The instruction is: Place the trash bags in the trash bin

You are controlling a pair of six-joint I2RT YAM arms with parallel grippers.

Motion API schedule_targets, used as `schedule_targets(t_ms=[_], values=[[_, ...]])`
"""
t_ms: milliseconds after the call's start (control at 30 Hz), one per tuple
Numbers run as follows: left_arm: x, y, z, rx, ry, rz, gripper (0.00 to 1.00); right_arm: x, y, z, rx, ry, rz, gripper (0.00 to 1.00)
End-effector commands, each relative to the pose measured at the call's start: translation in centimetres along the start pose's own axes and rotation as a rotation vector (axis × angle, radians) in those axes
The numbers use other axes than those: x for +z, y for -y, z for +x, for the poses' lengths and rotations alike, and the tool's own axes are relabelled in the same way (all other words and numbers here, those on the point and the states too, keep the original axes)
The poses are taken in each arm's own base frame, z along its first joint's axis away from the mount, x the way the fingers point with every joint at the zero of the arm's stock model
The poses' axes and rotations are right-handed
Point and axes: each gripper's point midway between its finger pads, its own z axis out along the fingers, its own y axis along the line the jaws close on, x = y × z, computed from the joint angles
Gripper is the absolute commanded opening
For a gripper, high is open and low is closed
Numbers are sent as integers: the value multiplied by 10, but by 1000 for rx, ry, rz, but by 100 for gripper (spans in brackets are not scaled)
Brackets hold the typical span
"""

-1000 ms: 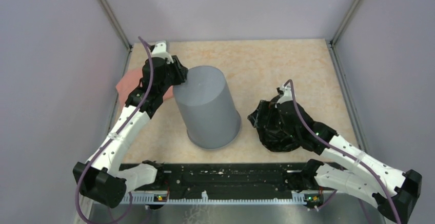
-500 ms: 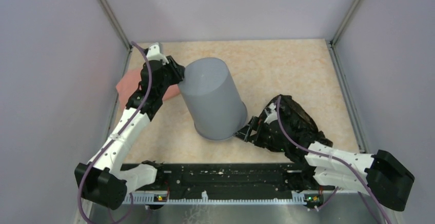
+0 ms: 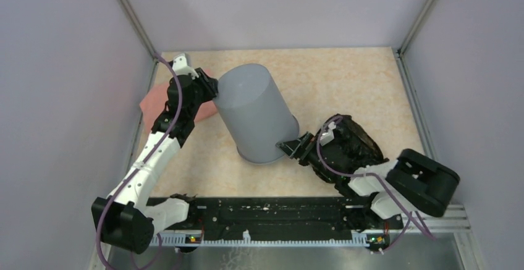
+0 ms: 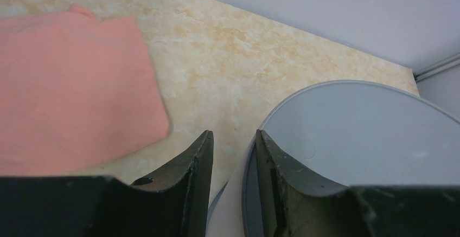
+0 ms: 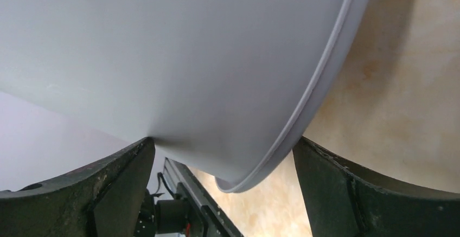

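Grey plastic trash bin (image 3: pixel 256 118) sits tipped, mouth toward the right arm; left gripper (image 4: pixel 233 139) is pinched on its base edge; right gripper (image 3: pixel 289 149) gapes wide around the rim, holding nothing; trash bags (image 3: pixel 358 143) lie just beside on the table; next up, I'd guess, is righting the bin.

A plain grey plastic trash bin (image 3: pixel 256 112), round, smooth-walled and slightly tapered, is upside down and tipped at a slant, left of the middle of the table (image 3: pixel 346 78). Its flat, closed base faces up and toward the far left. Its wider open rim, edged with a thin lip, sits low toward the near right. Just beside that rim, on the right, lies a trash bag (image 3: pixel 352 146). It is thin, glossy black plastic, crumpled into a loose heap on the tabletop and partly hidden from above.
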Motion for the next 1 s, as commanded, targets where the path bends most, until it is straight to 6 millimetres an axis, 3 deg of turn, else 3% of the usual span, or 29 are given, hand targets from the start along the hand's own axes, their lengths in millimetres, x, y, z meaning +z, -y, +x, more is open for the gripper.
schedule_targets(t_ms=[0, 133, 267, 400, 533, 733, 967], values=[[-12, -49, 104, 70, -359, -134, 41, 13, -50, -23, 72, 96, -255, 94], [-13, -49, 109, 59, -373, -126, 41, 18, -70, -23, 122, 84, -396, 77], [-16, -45, 114, 50, -394, -98, 42, 23, -81, -27, 97, 91, -426, 61], [-19, -40, 117, 47, -414, -72, 45, 24, -91, -34, 38, 103, -393, 26], [-22, -28, 115, 41, -424, -8, 49, 24, -93, -44, -53, 116, -303, 0], [-22, -8, 99, 62, -404, 82, 59, 23, -92, -62, -219, 115, -127, 0], [-18, 7, 75, 104, -356, 137, 75, 6, -107, -93, -382, 133, 20, 0]])
